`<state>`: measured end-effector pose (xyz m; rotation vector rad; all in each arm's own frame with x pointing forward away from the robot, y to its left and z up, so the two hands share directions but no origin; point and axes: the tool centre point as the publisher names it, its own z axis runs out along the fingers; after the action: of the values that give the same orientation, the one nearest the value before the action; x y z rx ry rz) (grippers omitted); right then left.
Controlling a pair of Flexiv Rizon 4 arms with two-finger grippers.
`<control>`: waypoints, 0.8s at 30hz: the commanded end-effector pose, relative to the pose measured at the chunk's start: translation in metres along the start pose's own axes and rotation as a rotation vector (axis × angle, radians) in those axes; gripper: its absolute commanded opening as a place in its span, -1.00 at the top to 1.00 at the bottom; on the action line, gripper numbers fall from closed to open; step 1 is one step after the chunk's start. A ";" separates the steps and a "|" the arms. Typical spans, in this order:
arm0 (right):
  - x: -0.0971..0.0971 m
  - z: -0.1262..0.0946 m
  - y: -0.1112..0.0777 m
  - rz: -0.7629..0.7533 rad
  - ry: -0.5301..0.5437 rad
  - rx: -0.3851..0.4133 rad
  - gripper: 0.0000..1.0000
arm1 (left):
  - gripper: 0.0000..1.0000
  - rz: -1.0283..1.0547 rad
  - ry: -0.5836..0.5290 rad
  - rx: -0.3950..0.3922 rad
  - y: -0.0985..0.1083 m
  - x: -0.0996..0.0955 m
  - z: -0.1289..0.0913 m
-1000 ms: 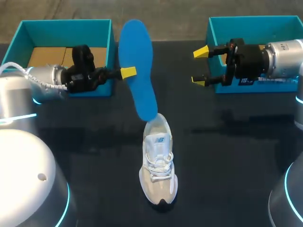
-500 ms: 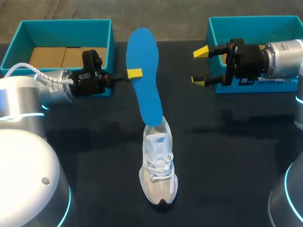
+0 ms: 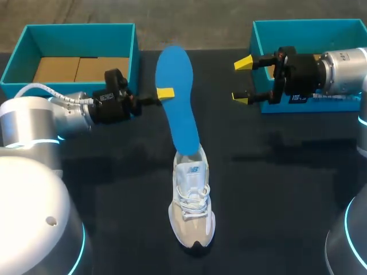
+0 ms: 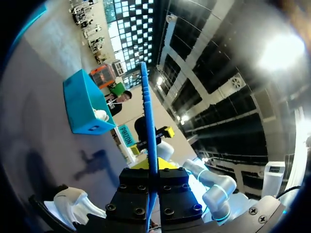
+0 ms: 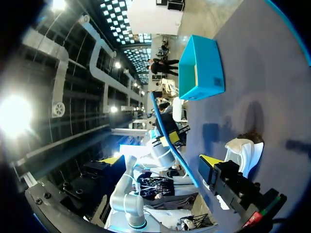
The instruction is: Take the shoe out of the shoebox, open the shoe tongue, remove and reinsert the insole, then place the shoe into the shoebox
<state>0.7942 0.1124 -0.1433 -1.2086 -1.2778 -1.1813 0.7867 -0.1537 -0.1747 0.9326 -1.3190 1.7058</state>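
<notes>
At the far left stands a teal shoebox (image 3: 69, 40), open, with brown card on its floor. Just right of it our left tool (image 3: 165, 93) is closed narrowly on one long edge of the blue insole (image 3: 179, 97). In the left wrist view the insole (image 4: 147, 121) shows edge-on, pinched between the pads. It slants down toward us, and its near end meets the heel opening of the shoe (image 3: 192, 200). We cannot tell how deep it sits.

We judge the insole light, thin and bendy, with a foam face that grips well. Held near its middle, the free end may sag or buckle against the collar, so a grip closer to the entering end would steer it better.

The pale shoe stands upright at the tabletop's middle, toe toward us. It looks soft-sided, light and easily nudged, so its heel collar seems the surest place to hold.

Farther right, our right tool (image 3: 242, 80) hangs wide apart and holds nothing, just left of a second teal box (image 3: 309, 28).

The tabletop (image 3: 275, 189) is dark and matte. The shoe sits well apart from both boxes, leaving room on either side.
</notes>
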 end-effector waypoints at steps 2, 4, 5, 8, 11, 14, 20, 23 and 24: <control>-0.001 0.001 0.000 -0.001 0.001 -0.003 -1.00 | 1.00 -0.053 0.002 0.014 0.000 -0.011 0.002; -0.001 0.001 0.000 -0.001 0.001 -0.003 -1.00 | 1.00 -0.089 0.003 0.026 -0.001 -0.015 0.002; -0.001 0.001 0.000 -0.001 0.001 -0.003 -1.00 | 1.00 -0.104 -0.001 0.030 -0.001 -0.017 0.002; -0.001 0.001 0.000 -0.001 0.001 -0.003 -1.00 | 1.00 -0.142 -0.008 0.035 -0.001 -0.023 0.002; -0.001 0.001 0.000 -0.001 0.001 -0.003 -1.00 | 1.00 -0.178 -0.005 0.042 -0.002 -0.027 0.002; -0.001 0.001 0.000 -0.001 0.001 -0.003 -1.00 | 1.00 -0.240 0.009 0.053 -0.002 -0.031 0.003; -0.001 0.001 0.000 -0.001 0.001 -0.003 -1.00 | 1.00 -0.276 0.013 0.058 -0.004 -0.037 0.004; -0.001 0.001 0.000 -0.001 0.001 -0.003 -1.00 | 1.00 -0.276 0.004 0.046 -0.005 -0.038 0.005; -0.001 0.001 0.000 -0.001 0.001 -0.003 -1.00 | 1.00 -0.276 0.004 0.046 -0.005 -0.038 0.005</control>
<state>0.7942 0.1124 -0.1432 -1.2087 -1.2782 -1.1809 0.8057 -0.1619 -0.2047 1.0894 -1.0935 1.5321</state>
